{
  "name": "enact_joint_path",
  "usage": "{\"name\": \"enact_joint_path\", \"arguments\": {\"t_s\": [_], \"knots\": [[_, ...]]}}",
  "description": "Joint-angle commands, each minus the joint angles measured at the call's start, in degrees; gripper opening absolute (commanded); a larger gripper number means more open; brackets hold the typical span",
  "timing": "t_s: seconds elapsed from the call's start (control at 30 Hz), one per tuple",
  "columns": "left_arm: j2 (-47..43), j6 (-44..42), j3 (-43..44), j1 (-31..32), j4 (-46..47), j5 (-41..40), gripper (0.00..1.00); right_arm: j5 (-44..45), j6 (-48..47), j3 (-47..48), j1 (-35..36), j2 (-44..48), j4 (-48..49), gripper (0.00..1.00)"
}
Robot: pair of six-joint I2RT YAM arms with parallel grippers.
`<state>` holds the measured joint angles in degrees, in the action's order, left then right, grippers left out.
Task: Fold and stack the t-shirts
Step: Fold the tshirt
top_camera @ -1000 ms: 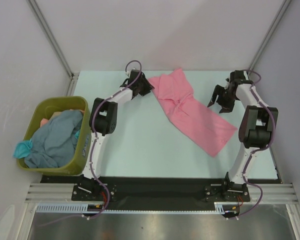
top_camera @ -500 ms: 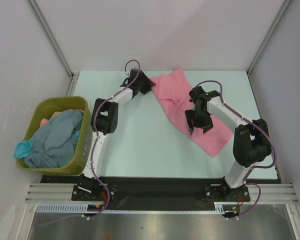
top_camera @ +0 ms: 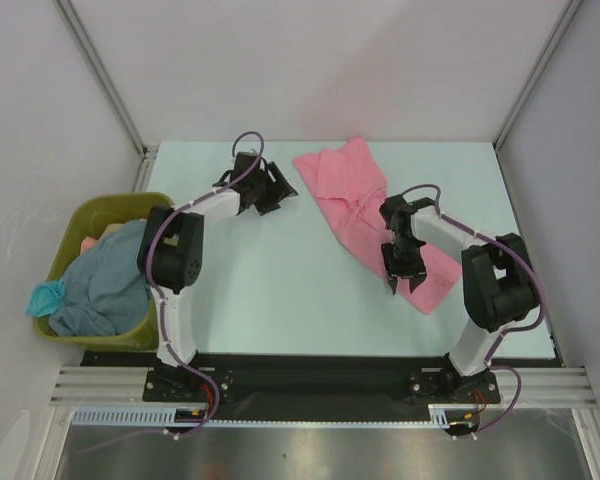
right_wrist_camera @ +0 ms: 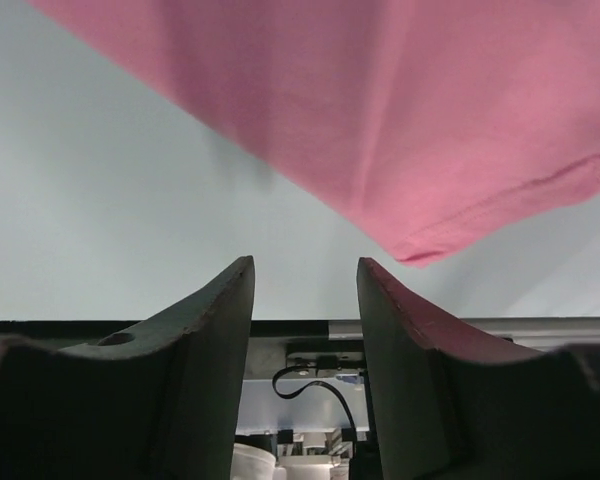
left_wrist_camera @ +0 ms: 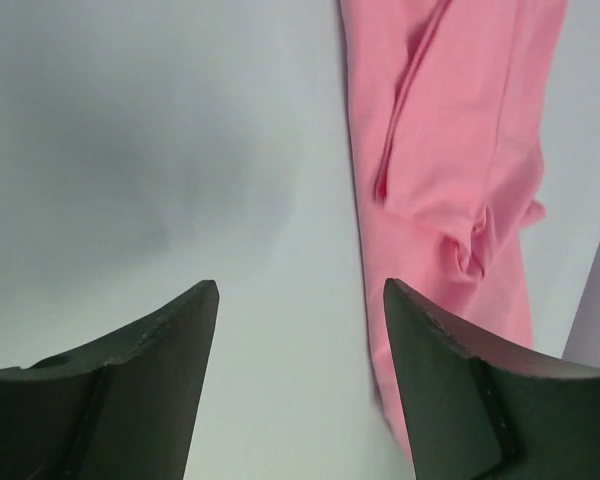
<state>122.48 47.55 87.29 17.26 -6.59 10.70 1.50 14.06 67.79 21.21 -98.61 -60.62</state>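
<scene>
Bin of olive-green plastic (top_camera: 110,203) at near left, stuffed with dusty grey-blue cloth t-shirt (top_camera: 105,285) plus teal cloth (top_camera: 45,297). Right gripper (right_wrist_camera: 305,268) partly open, nothing in it, over near corner of bubblegum pink cloth t-shirt (top_camera: 355,195), rumpled on pale bench (top_camera: 280,270). Farther back, left gripper (left_wrist_camera: 300,290) gaping wide, empty too, just beside pink shirt.

Pink t-shirt (top_camera: 352,188): soft matt cloth; tbl (top_camera: 280,275) smooth, matt.

Brightly, evenly lit from overhead, casting only soft, diffuse shadows on the desk (top_camera: 280,270). Sharp in the top view; slightly soft in both wrist views, with the near, dark jaws out of focus.
</scene>
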Motion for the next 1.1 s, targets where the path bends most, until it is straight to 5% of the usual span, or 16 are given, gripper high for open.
{"name": "enact_joint_path", "arguments": {"t_s": [0.0, 0.4, 0.77, 1.07], "knots": [[-10.73, -3.52, -6.50, -0.12, 2.01, 4.23, 0.72, 0.25, -0.09, -0.38, 0.41, -1.85, 3.93, 0.50], [-28.25, -8.09, -19.34, -0.21, -2.63, 6.71, 0.70, 5.27, -3.08, -0.20, -0.12, -8.27, 6.92, 0.46], [-33.97, -7.82, -21.81, -0.73, -4.31, 5.47, 0.70, 3.95, 1.22, -2.22, 0.50, -8.09, 7.53, 0.00], [-36.78, -8.61, -22.77, -1.00, -5.45, 4.68, 0.70, -9.39, 9.74, -7.48, 6.47, -1.94, 10.61, 0.00]]}}
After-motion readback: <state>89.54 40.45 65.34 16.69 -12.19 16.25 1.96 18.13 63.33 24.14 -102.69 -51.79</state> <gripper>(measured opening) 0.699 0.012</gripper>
